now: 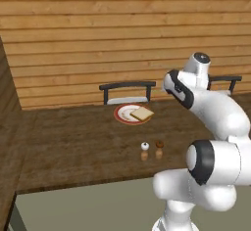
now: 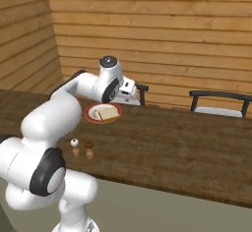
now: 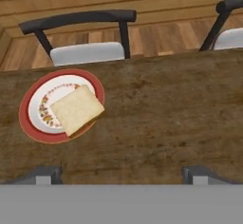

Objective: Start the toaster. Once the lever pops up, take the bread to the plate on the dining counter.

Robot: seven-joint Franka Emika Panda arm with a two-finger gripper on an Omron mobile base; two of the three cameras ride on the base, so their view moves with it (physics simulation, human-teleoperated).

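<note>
dining counter (image 3: 166, 114) dark wood-grain, plank wall (image 1: 98, 29) behind; chairs (image 3: 80, 33) alongside

Matt wood-grain dining counter (image 3: 166, 118)

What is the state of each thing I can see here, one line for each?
bread: lying flat on the plate, one corner over the rim.
plate: flat on the dining counter.
pincer: open, holding nothing, above the counter.
two shakers: upright, side by side.
</note>
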